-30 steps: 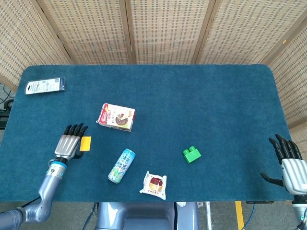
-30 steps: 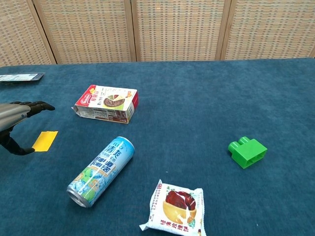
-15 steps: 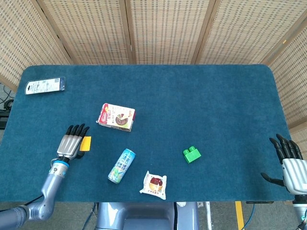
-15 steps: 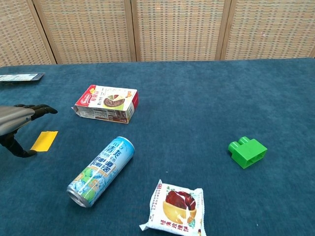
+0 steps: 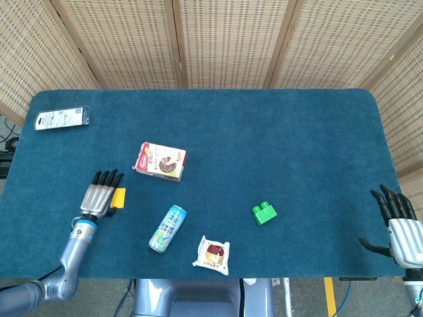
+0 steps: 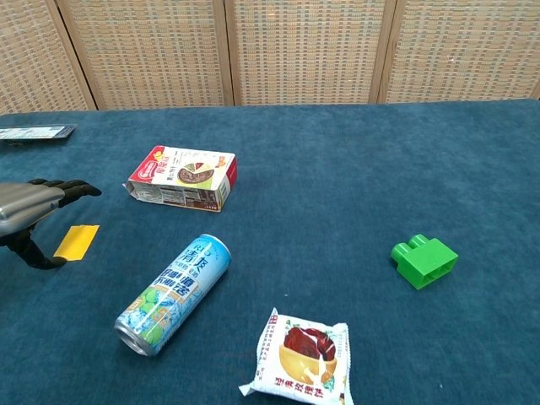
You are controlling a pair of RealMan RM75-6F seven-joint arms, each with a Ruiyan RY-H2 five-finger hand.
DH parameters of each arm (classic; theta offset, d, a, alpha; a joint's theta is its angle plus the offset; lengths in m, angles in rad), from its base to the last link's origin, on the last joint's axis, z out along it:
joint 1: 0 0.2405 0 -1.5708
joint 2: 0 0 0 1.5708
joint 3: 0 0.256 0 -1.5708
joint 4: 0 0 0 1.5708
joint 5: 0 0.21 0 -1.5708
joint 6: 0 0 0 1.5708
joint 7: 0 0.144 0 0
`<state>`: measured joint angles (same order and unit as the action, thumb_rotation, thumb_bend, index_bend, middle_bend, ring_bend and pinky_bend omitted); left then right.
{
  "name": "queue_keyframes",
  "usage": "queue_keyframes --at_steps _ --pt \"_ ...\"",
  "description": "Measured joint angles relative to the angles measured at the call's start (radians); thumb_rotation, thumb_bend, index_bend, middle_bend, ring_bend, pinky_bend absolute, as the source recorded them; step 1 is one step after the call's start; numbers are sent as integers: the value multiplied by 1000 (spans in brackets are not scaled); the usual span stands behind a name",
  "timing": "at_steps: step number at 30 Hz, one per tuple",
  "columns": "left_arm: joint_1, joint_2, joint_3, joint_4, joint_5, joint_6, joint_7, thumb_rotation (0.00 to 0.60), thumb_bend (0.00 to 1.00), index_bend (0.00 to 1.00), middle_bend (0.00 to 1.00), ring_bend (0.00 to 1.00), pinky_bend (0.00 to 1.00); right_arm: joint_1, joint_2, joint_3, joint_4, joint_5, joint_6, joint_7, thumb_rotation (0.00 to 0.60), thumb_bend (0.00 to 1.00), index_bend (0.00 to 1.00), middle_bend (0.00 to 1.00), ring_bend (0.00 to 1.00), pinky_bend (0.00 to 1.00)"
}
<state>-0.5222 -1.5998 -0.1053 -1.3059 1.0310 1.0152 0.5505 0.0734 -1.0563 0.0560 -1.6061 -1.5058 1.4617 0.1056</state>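
The left hand (image 5: 99,195) hovered low over the near left part of the blue table (image 5: 277,132), fingers spread and straight, holding nothing. In the chest view its thumb hung down apart from the fingers. Just to its right lay the yellow card (image 5: 118,197), flat on the cloth, its left edge at the fingers; whether they touched it could not be told.

Such a thin, flat piece would probably resist a plain pinch from above. A sound approach, I judged, was to bring the thumb to 1 edge and the fingers to the opposite one, press lightly into the soft cloth, and tip an edge up before closing.

Further right lay the drink can (image 5: 167,228) on its side, and beyond the card the snack box (image 5: 160,161), both near enough to be knocked by a wide sweep.

The right hand (image 5: 399,222) was at the near right edge, fingers spread and empty, well apart from the green block (image 5: 264,212).
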Motion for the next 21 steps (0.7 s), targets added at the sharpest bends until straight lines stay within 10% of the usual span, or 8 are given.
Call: queue_keyframes --at_steps 13,21 --pt "7 -6 0 20 75 70 -58 600 513 19 0 0 0 -1 1 -1 2 -3 2 8 600 103 0 0 0 0" --pt "19 16 2 -4 101 88 -92 600 469 19 0 0 0 -1 1 -3 0 -4 1 6 600 102 0 0 0 0"
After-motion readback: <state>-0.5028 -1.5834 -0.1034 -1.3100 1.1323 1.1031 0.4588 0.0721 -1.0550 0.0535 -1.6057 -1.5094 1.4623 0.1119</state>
